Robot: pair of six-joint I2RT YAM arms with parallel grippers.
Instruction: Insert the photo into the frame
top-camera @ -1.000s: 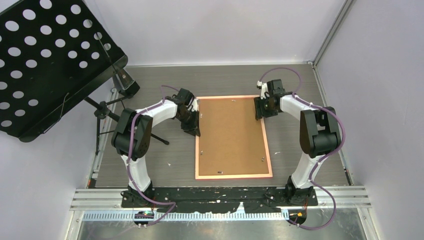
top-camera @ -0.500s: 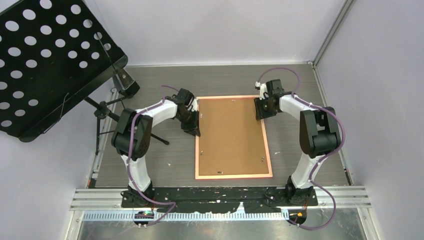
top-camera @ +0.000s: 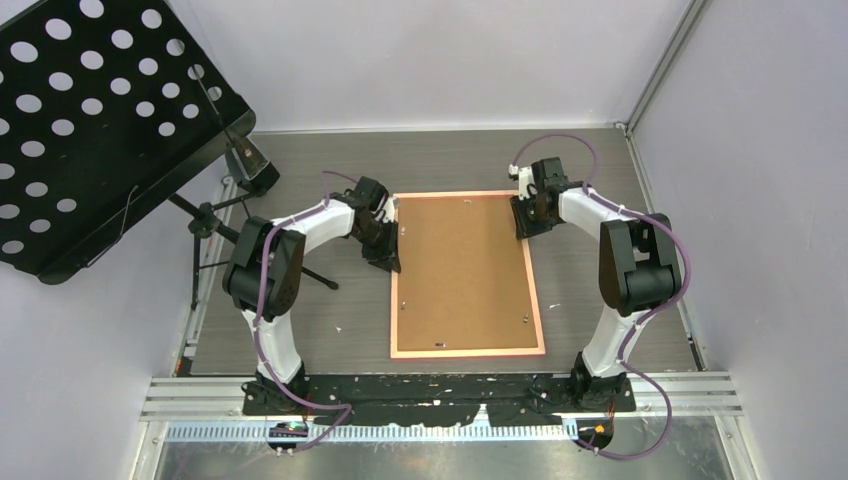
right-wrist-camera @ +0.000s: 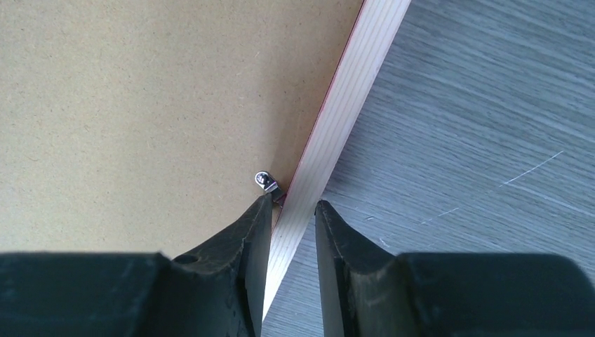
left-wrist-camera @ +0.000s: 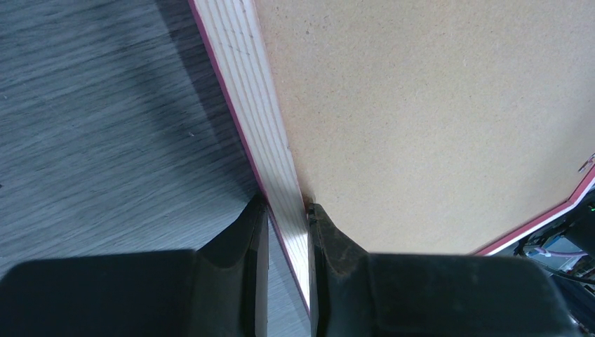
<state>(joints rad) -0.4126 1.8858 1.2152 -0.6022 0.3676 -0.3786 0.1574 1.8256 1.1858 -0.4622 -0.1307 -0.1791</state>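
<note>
The frame (top-camera: 467, 352) lay flat and face down on the grey wood-grain tabletop (top-camera: 450, 160), between the two arms; its long sides ran away from the bases, and its brown board (top-camera: 465, 270) was turned up; whether the photo lay under this board could not be told.

The left end effector (left-wrist-camera: 286, 210) was clamped on the left rail (left-wrist-camera: 270, 140) of the frame, in its far half; one finger (left-wrist-camera: 245, 235) stood on the outer side, over the tabletop, the other on the inner side, at the edge of the board; both touched the pale striped wood, which had a pink-red outer edge.

The right end effector (right-wrist-camera: 291, 203) stood astride the right rail (right-wrist-camera: 351, 91), near the far corner; its fingers (right-wrist-camera: 242, 235) were narrowly apart with the rail between them; whether they pressed on it I could not tell. Just beyond its inner finger a small metal clip (right-wrist-camera: 265, 180) sat at the edge of the board, beside the rail.

A black perforated stand (top-camera: 90, 130) stood at the far left, well apart from the frame; a purple cable (top-camera: 262, 300) ran along each arm.
</note>
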